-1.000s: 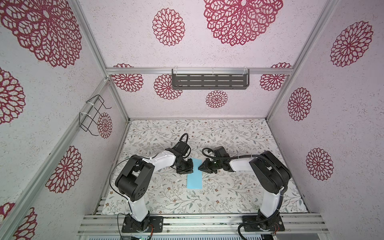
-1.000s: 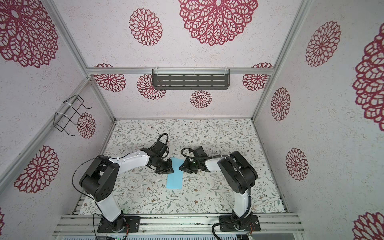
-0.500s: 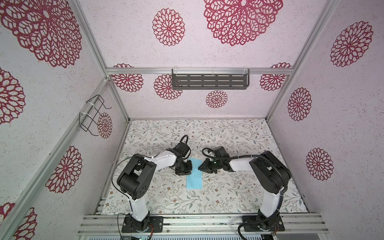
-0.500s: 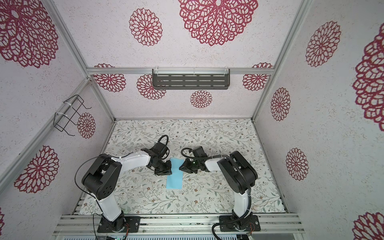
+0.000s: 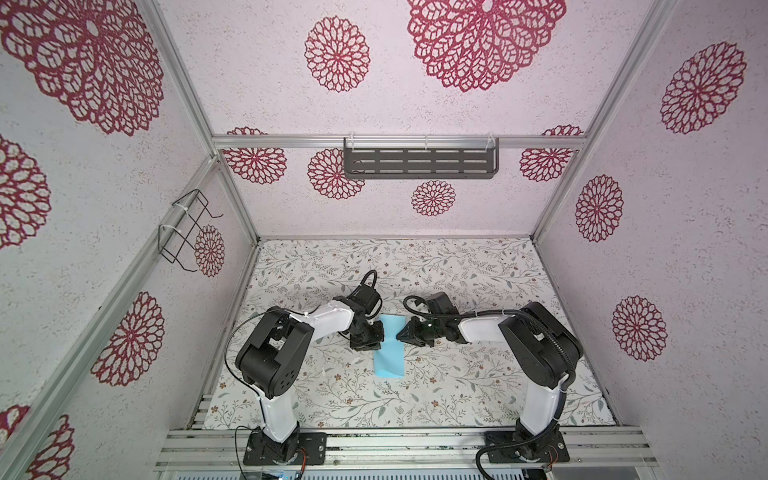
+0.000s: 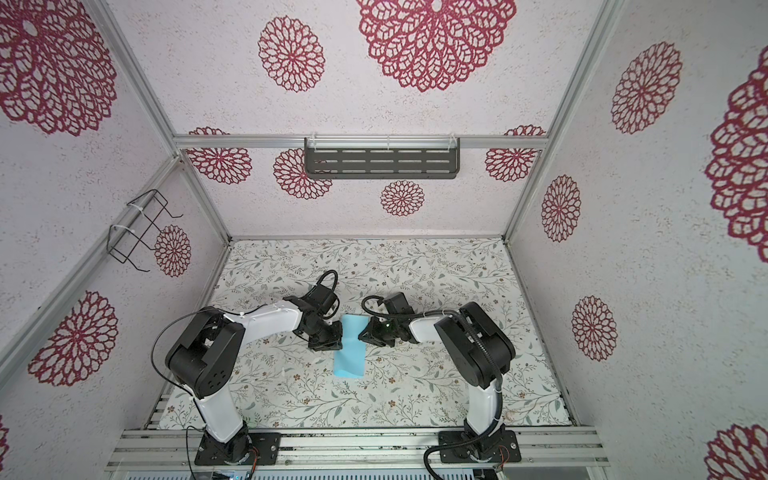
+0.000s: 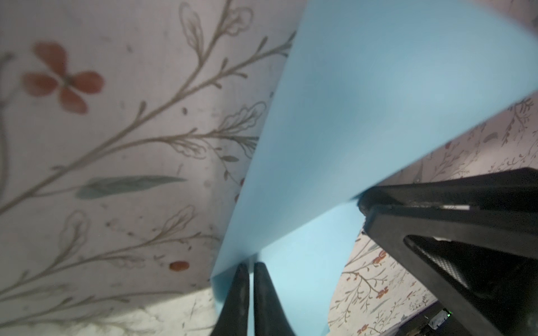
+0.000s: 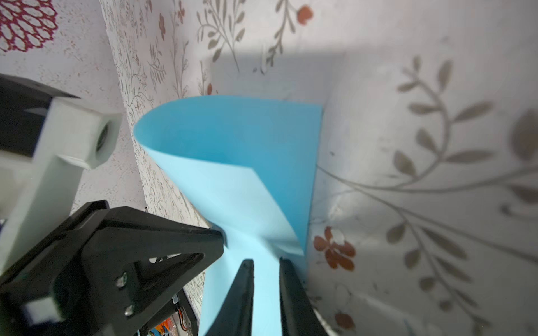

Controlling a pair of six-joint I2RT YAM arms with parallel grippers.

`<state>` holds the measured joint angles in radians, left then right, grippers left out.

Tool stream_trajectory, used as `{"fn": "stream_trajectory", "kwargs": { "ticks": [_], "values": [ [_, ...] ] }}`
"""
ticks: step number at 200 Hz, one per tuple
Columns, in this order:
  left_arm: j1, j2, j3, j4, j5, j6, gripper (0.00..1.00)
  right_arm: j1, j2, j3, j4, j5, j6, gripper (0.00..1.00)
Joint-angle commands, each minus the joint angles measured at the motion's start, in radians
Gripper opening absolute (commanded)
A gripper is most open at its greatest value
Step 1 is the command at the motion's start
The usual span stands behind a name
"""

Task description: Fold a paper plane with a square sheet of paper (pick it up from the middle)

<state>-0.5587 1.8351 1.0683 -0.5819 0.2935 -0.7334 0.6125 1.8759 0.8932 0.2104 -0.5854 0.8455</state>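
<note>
The light-blue square sheet of paper (image 5: 390,359) (image 6: 350,360) lies mid-table on the floral mat, doubled over into a loose strip, with its top layer bowed up. It has no plane shape. My left gripper (image 5: 375,338) (image 6: 338,337) is at its left edge. In the left wrist view the left gripper (image 7: 251,266) is shut on the upper layer's edge (image 7: 364,116). My right gripper (image 5: 402,336) (image 6: 362,334) is at the right edge. In the right wrist view the right gripper (image 8: 266,263) stands narrowly open over the paper (image 8: 233,139), which shows curled behind both fingers.
The floral mat (image 5: 478,374) covers the floor between patterned walls. A grey slotted shelf (image 5: 419,160) hangs on the back wall and a wire basket (image 5: 187,232) on the left wall. Aluminium rails (image 5: 395,440) with both arm bases run along the front.
The left gripper's jaws have drawn slightly closer on the paper's edge, and the left arm has shifted a little. The right arm and the paper have stayed in place.
</note>
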Motion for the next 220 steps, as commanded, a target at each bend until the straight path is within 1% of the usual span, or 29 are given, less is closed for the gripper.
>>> {"fn": "stream_trajectory", "kwargs": {
  "ticks": [1, 45, 102, 124, 153, 176, 200, 220],
  "values": [
    [-0.007, 0.04, -0.001, -0.065, -0.066, 0.003, 0.1, 0.001, -0.033, -0.02, -0.037, 0.074, -0.036, 0.22],
    [-0.018, 0.058, 0.003, -0.084, -0.089, -0.014, 0.1, 0.006, -0.13, -0.012, 0.015, 0.055, -0.07, 0.22],
    [-0.024, 0.058, 0.005, -0.085, -0.096, -0.023, 0.1, 0.05, -0.073, -0.034, 0.052, 0.029, -0.027, 0.22],
    [-0.025, 0.058, 0.006, -0.085, -0.096, -0.024, 0.1, 0.052, -0.054, -0.022, 0.018, 0.043, -0.033, 0.21],
    [-0.024, 0.058, 0.008, -0.093, -0.097, -0.02, 0.1, 0.052, -0.018, -0.005, -0.068, 0.088, -0.051, 0.21],
    [-0.027, 0.05, 0.014, -0.115, -0.108, -0.007, 0.1, 0.052, -0.001, -0.012, -0.112, 0.112, -0.037, 0.2],
    [-0.027, 0.041, 0.022, -0.15, -0.13, 0.019, 0.1, 0.052, 0.017, -0.007, -0.164, 0.137, -0.031, 0.2],
    [-0.026, 0.02, 0.028, -0.199, -0.17, 0.04, 0.09, 0.051, 0.03, 0.005, -0.204, 0.158, -0.038, 0.2]
  ]
}}
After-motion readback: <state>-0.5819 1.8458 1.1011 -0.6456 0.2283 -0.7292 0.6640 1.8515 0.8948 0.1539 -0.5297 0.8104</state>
